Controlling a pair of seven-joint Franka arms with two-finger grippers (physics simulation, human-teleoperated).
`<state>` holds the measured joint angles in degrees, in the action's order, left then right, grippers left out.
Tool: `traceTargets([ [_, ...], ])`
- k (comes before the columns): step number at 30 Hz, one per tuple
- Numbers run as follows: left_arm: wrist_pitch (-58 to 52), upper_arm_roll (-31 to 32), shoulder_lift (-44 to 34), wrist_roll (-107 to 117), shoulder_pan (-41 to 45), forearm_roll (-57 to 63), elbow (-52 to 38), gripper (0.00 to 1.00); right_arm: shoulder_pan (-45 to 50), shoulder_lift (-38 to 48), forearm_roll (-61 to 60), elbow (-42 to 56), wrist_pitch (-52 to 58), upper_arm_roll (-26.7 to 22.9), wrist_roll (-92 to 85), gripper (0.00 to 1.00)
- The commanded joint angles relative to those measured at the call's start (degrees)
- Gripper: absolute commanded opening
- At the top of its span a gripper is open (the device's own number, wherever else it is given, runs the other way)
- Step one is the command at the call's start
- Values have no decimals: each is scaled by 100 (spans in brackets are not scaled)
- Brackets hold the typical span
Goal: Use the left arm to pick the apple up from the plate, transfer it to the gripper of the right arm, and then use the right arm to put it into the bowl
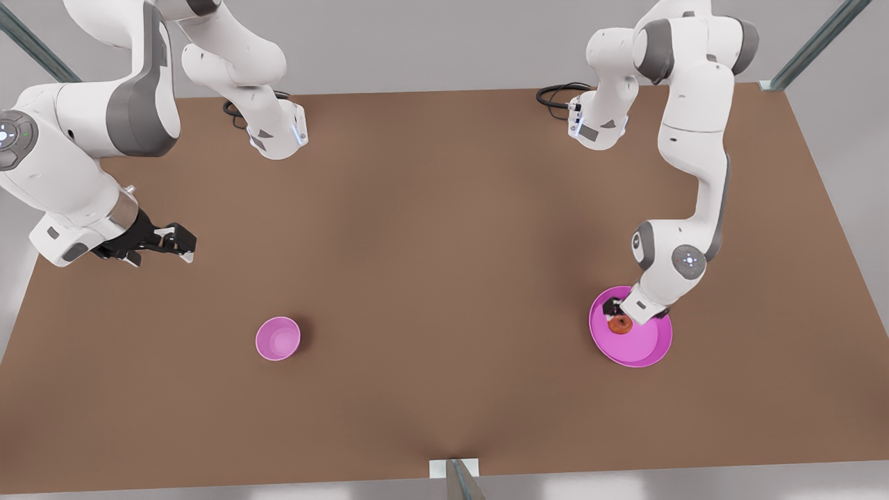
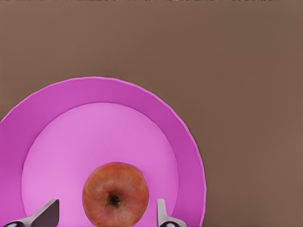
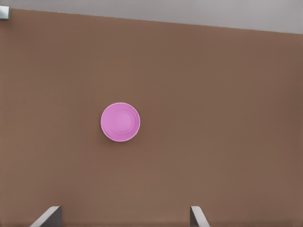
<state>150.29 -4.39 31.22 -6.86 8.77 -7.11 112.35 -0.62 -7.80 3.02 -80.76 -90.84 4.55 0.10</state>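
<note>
The bowl [image 1: 278,338] sits nearest, a small deep pink thing standing by itself on the brown table [image 1: 444,278], toward the front view's left. From the right wrist view it [image 3: 120,122] shows as a round pink disc on bare brown, well away from the fingertips [image 3: 47,216] at the frame's edge.

Across the table, on the front view's right, the wide shallow pink plate [image 1: 646,347] lies flat. The apple [image 1: 619,324] rests on it, toward the plate's far side, red-orange with its dark stem dimple facing up. The left gripper [image 1: 617,314] has its arm bent down over the plate and hangs right above the apple. Through the left wrist view the apple [image 2: 115,194] sits between the two fingertips [image 2: 46,213], one on each side, with a strip of pink plate [image 2: 94,94] showing between each tip and the fruit; the jaws stand wide and are not touching it.

Farther back on the front view's left, the right gripper [image 1: 182,243] is held up above the table, well apart from the bowl. Its jaws are spread wide with nothing between them, and that arm waits.

At the back edge both arm bases stand on the table, each with a coil of black cable [image 1: 559,94] beside it.
</note>
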Motion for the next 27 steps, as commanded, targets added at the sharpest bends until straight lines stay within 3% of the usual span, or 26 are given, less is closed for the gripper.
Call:
traceTargets([
  [1, 440, -1, 25, -62, -6, 8, -2, 100, -9, 6, -4, -1, 13, 2, 86, 100],
  [13, 492, 70, 367, -70, -15, 8, -2, 100, -26, 6, -12, -10, 13, -15, 78, 100],
  [17, 492, 70, 385, -88, -15, 16, -11, 84, -35, 6, -12, -10, 22, -15, 78, 100],
  [26, 624, 70, 526, -88, -7, 16, -29, 82, -35, 6, -12, -10, 22, -15, 78, 100],
  [27, 615, 70, 517, -79, -7, 16, -29, 78, -35, 6, -12, -10, 22, -15, 78, 100],
])
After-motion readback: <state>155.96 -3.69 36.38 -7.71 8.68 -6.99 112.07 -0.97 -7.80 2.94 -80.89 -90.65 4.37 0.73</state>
